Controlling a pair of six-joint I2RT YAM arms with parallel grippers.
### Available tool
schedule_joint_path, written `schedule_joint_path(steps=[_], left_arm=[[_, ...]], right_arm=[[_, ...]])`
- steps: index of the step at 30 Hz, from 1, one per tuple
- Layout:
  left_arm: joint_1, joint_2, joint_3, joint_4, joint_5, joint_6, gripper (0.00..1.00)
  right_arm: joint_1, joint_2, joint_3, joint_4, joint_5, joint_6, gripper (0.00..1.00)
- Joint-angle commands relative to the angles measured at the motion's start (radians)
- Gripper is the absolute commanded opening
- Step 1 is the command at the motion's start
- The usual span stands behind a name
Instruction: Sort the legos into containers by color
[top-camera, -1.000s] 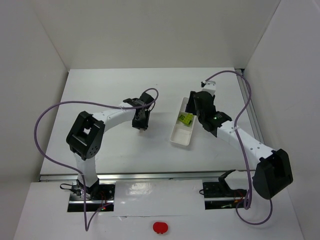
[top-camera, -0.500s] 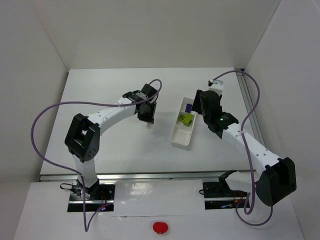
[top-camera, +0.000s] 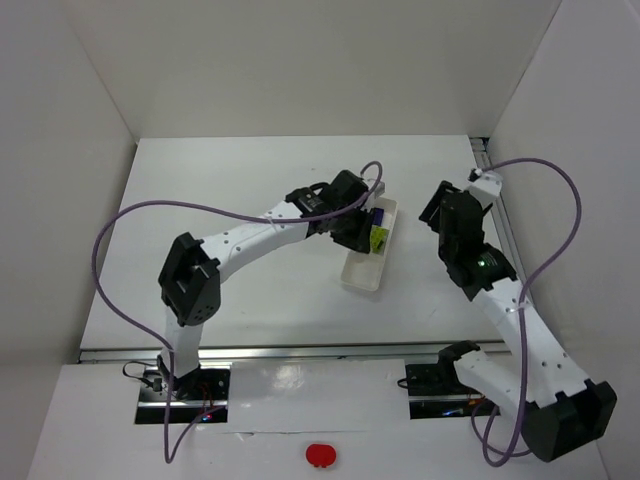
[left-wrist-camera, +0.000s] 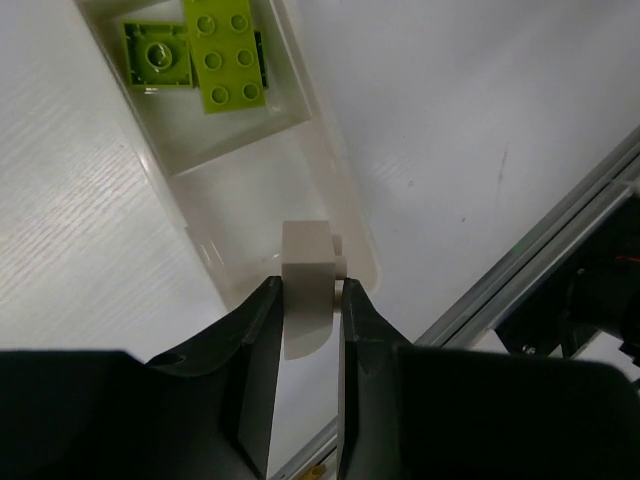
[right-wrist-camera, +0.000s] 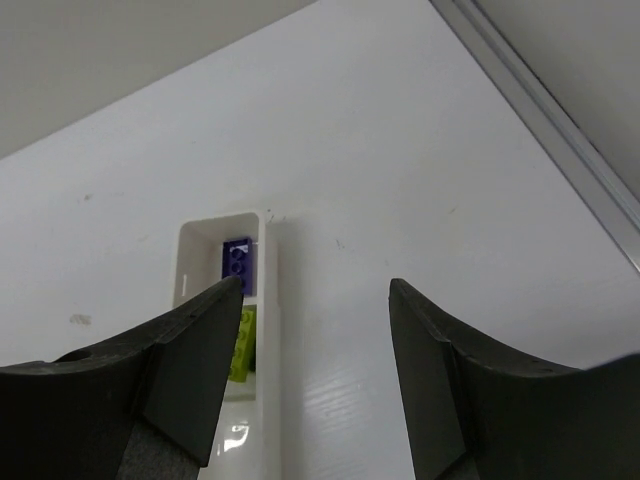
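Overhead, 2 robot arms reach across a white table (top-camera: 230, 180) toward a long white tray (top-camera: 362, 275) that lies slightly angled near the middle. The tray is split into 3 sections in a row.

The left gripper (top-camera: 355, 225) hangs over the tray. Seen from the left wrist, its jaws are nearly closed and pinch a small cream brick (left-wrist-camera: 305, 262) by its lower part, with the top of the brick sticking out past the tips. The brick sits over the end section of the tray, near the tray's rounded corner; it hangs in the air, well clear of the tray. In the section just beyond it lie 2 green bricks: a lime one (left-wrist-camera: 225, 55) with 6 studs lying across a darker green one (left-wrist-camera: 157, 55) that is upside down, with a round tube in its hollow underside.

The right gripper (top-camera: 445, 205) is off to the right of the tray, well apart from it, above bare table. Its jaws are spread wide with nothing between them. From the right wrist, a purple brick (right-wrist-camera: 237, 262) shows in the far end section of the tray, with green just visible in the section next to it.
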Motion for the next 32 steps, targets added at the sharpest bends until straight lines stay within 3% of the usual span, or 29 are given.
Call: schedule_joint_path(steps=[1, 2, 4, 7, 10, 12, 18, 23, 28, 32], left_arm=[[-0.021, 0.056, 0.035, 0.025, 0.019, -0.003, 0.19], [-0.021, 0.067, 0.048, 0.025, 0.009, -0.003, 0.26], [-0.030, 0.099, 0.064, 0.025, 0.009, -0.003, 0.55], [-0.030, 0.108, 0.073, 0.025, 0.009, 0.006, 0.82], [-0.030, 0.096, 0.101, 0.010, 0.009, 0.006, 0.85], [-0.030, 0.070, 0.122, -0.028, -0.033, 0.028, 0.85], [-0.030, -0.099, 0.053, -0.073, -0.446, 0.046, 0.84], [0.059, -0.318, -0.127, -0.073, -0.634, 0.046, 0.87], [0.184, -0.470, -0.278, -0.073, -0.644, 0.046, 0.87], [0.294, -0.548, -0.330, -0.064, -0.599, 0.046, 0.87]], right_arm=[[-0.007, -0.101, -0.033, -0.036, 0.079, 0.052, 0.68], [-0.007, -0.115, -0.033, -0.036, 0.079, 0.052, 0.68], [-0.007, -0.126, -0.024, -0.080, 0.079, 0.052, 0.71], [-0.007, -0.114, 0.007, -0.146, 0.079, 0.065, 0.76], [-0.007, -0.114, 0.007, -0.146, 0.090, 0.074, 0.80], [-0.016, -0.124, -0.005, -0.146, 0.090, 0.074, 1.00], [-0.029, -0.037, 0.036, -0.240, 0.154, 0.170, 1.00], [-0.064, 0.116, 0.091, -0.335, 0.142, 0.252, 1.00], [-0.086, 0.202, 0.117, -0.364, 0.066, 0.285, 1.00], [-0.086, 0.182, 0.073, -0.284, 0.009, 0.249, 1.00]])
